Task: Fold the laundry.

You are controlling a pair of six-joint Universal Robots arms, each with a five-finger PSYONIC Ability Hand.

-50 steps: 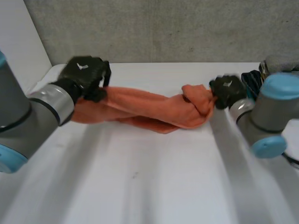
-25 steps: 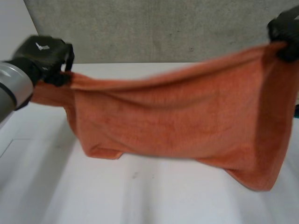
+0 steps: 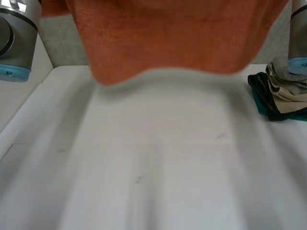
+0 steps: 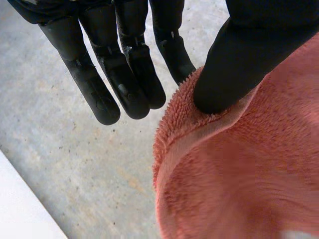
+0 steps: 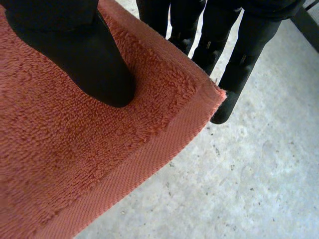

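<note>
An orange towel hangs spread in the air above the white table, its lower edge clear of the surface. In the left wrist view my left hand pinches a rounded corner of the towel under its thumb, the straight fingers lying beside and behind the cloth. My right hand grips the opposite corner of the towel, thumb pressed on the terry face and fingers behind the hemmed edge. Both arms are raised high at the towel's two sides.
A pile of dark, teal and beige clothes lies at the table's right edge. A grey concrete wall stands behind the table.
The towel, bunched on the table a second ago, has been pulled out wide and lifted high. Both hands rose and moved apart with its corners.
</note>
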